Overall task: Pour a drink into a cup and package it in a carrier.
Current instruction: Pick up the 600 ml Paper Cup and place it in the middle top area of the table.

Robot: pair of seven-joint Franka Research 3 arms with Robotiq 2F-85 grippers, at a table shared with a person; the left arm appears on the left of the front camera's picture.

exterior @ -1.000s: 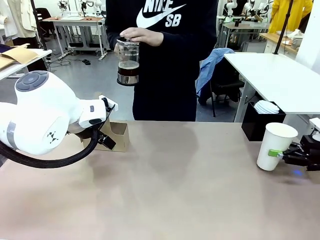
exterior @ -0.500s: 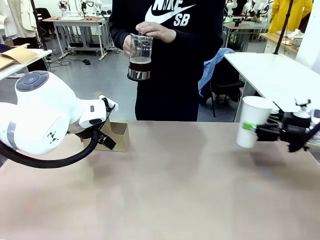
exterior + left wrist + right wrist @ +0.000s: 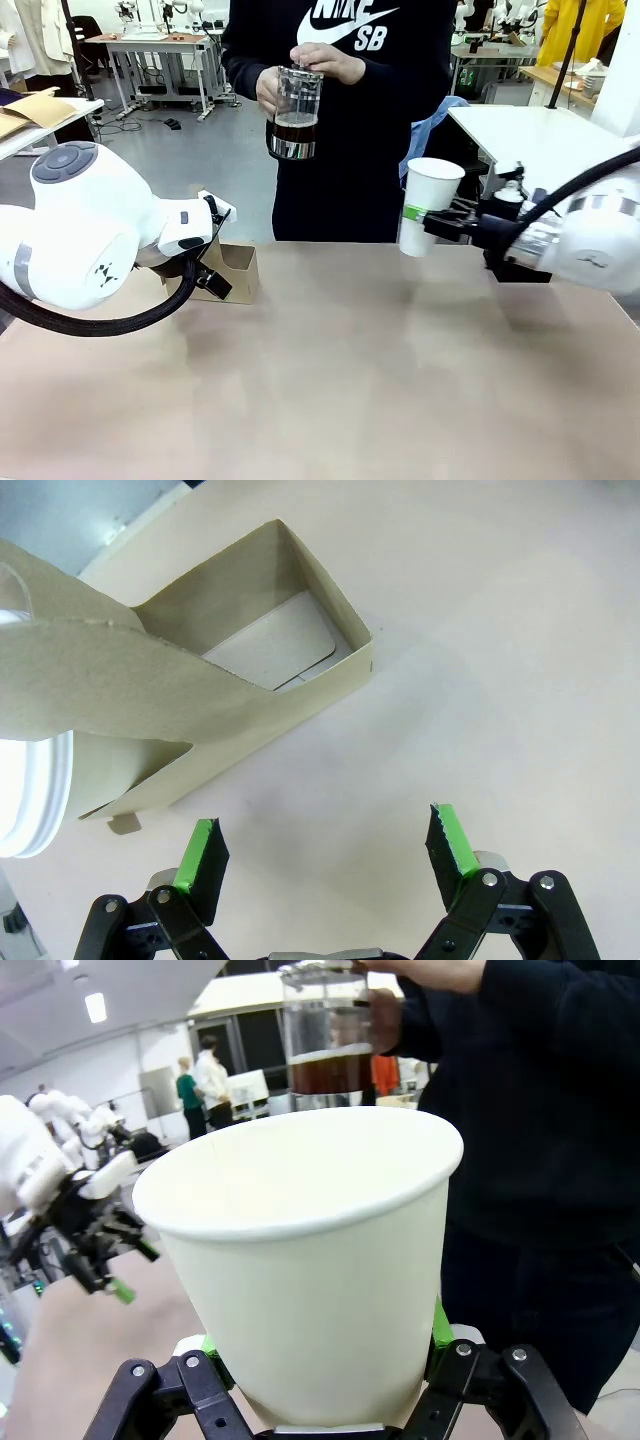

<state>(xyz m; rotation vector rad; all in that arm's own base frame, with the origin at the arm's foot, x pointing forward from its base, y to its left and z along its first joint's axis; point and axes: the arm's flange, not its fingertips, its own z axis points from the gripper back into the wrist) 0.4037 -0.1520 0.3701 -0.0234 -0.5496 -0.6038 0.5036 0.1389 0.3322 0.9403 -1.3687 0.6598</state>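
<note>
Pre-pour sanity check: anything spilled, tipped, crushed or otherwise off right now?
Nothing stands out. The cup sits upright in the right gripper, rim round, undented. The drink is inside the bottle the person holds upright. The carrier stands on a dry table, one slot empty; left gripper open beside it.

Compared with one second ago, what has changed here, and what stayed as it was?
The right end effector, shut on the white paper cup, lifted it off the table and carried it left, toward the person. The person brought the drink bottle rightward. The left end effector stayed open by the carrier.
</note>
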